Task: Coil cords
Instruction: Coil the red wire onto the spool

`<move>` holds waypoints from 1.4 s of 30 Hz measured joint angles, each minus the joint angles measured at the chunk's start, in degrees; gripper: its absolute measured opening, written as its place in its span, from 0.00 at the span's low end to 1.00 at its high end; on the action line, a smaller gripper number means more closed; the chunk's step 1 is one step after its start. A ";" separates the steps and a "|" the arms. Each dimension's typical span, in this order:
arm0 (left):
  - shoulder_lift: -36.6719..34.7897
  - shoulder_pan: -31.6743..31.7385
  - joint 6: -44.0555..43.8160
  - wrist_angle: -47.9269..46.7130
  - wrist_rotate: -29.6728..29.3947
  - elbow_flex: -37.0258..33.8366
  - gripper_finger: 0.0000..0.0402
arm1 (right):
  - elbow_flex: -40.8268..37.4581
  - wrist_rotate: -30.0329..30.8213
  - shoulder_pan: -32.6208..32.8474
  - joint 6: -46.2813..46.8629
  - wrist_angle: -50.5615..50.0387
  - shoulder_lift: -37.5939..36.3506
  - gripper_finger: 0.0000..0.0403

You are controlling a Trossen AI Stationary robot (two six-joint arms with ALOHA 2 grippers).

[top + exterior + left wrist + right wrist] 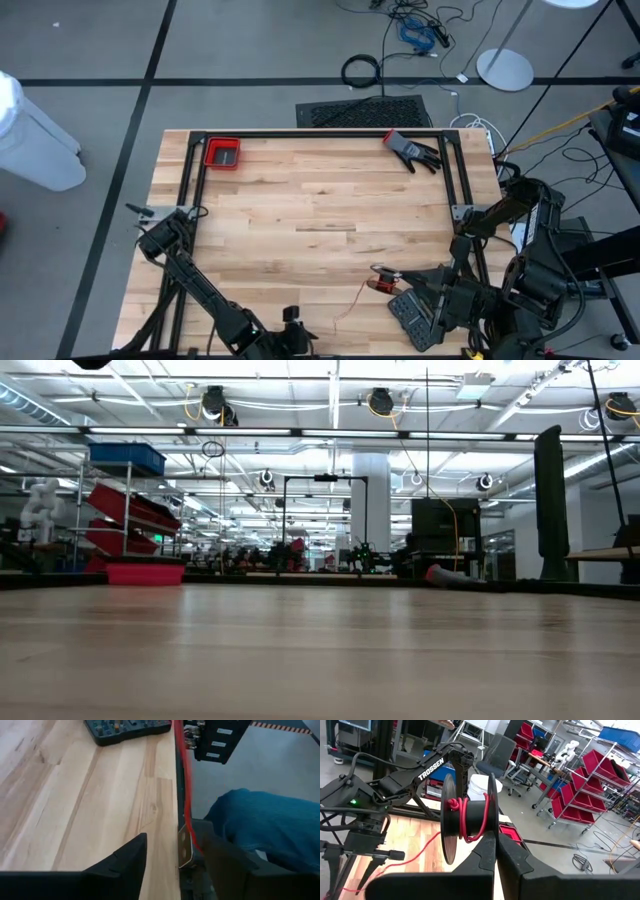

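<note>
My right pincer [496, 845] sat clenched on the rim of a black spool [467, 817], two thin round discs joined by a dark hub, with the red cord [465, 817] wound a few turns round the hub. The cord was very thin, string-like and glossy. One loose strand trailed from the spool down toward the worktop [300, 200] and off toward my left arm. From overhead, the spool [382, 284] was at the near right part of the worktop, the red strand [362, 298] running from it toward the near edge.

My left pincer [172, 865] hung at the near edge of the worktop, its matte black fingers [125, 862] spread apart, the red cord [186, 785] passing slack between them without visible contact.

The worktop was pale butcher-block, narrow strips with fine grain, framed by black rails. On it lay a red bin [222, 153] at the far left, a black-and-red glove [412, 150] at the far right, and a dark compartmented case [412, 318] of small bits beside the spool.

The floor was grey with dark tape lines. Beyond the worktop the room held shelving with red bins [590, 785] and a white bucket [481, 785].
</note>
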 joint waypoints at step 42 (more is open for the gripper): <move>1.35 -3.39 -1.55 6.99 -7.72 -0.02 0.54 | 0.00 0.01 -0.02 0.00 0.15 0.00 0.00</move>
